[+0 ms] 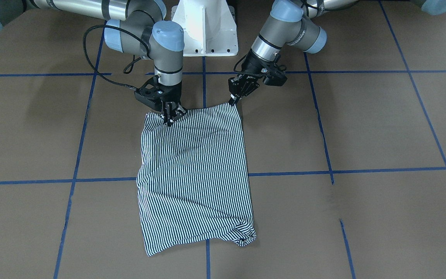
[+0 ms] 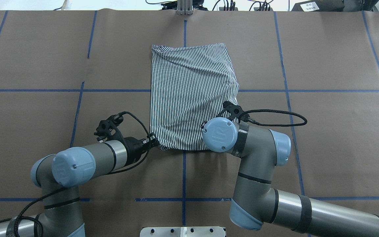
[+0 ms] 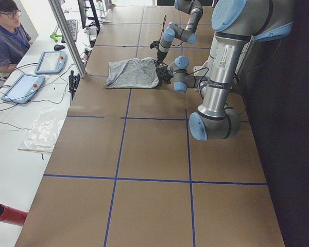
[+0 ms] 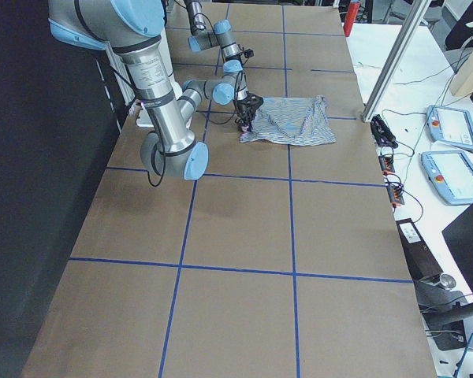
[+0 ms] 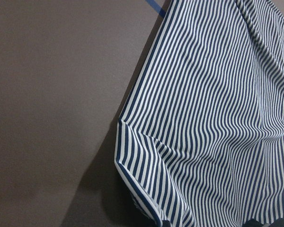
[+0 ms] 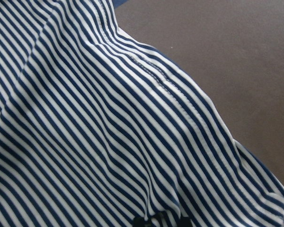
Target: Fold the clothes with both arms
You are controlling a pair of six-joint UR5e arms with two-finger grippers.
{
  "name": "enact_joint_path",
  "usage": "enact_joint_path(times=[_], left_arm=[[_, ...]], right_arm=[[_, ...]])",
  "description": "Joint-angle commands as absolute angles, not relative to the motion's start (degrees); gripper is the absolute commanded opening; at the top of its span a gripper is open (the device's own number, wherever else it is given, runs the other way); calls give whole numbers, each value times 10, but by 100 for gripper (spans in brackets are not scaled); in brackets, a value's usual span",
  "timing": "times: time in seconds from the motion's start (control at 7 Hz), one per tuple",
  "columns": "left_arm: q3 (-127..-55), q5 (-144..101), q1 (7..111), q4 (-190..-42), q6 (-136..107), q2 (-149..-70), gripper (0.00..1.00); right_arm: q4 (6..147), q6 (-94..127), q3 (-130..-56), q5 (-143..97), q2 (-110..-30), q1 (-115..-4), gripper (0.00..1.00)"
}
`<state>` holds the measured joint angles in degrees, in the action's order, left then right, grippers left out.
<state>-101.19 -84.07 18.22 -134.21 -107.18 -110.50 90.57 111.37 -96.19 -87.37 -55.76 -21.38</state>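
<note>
front view: shirt (image 1: 196, 174) lies mid-frame as a narrow rectangle, sleeves apparently folded in. left gripper (image 1: 234, 100) pinches its upper right corner, right gripper (image 1: 170, 116) still closing on its upper left edge. overhead: shirt upper centre; crosswise fold judged outstanding

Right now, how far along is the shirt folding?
Done: the striped shirt already lies as a narrow rectangle, with no sleeves or collar showing. In hand: the left gripper pinches and the right gripper is still closing on the edge nearest the robot, one by each corner. Left: probably carrying that edge over to the far edge, then letting go.
</note>
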Motion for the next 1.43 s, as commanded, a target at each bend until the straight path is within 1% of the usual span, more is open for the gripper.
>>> enact_joint_path(times=[0.0,0.14,0.29,0.43,0.71,0.86,1.0,1.29], left_arm=[[-1019,-844,183,-1332,-1070,-1105,0],[-1027,-845,184,-1328,-1070,-1105,0],[-1050,-846,185,-1319,-1067,-1099,0],[-1109,-847,185,-1243,-1067,-1099,0],[-1262,-880,184,-1076,-1072,-1100,0],[-1319,-890,183,-1008,-1072,-1102,0],[-1337,-903,180,-969,-1072,-1109,0],[-1285,-901,188,-969,-1061,-1134,0]], right_arm=[[906,1114,-979,-874,-560,-214,0],[906,1114,-982,-874,-558,-214,0],[907,1114,-1007,-874,-562,-216,0],[951,1114,-1059,-875,-566,-214,0],[1084,1142,-1206,-875,-564,-179,0],[1128,1153,-1253,-875,-558,-164,0],[1132,1157,-1252,-874,-557,-161,0],[1124,1145,-1218,-871,-559,-162,0]])
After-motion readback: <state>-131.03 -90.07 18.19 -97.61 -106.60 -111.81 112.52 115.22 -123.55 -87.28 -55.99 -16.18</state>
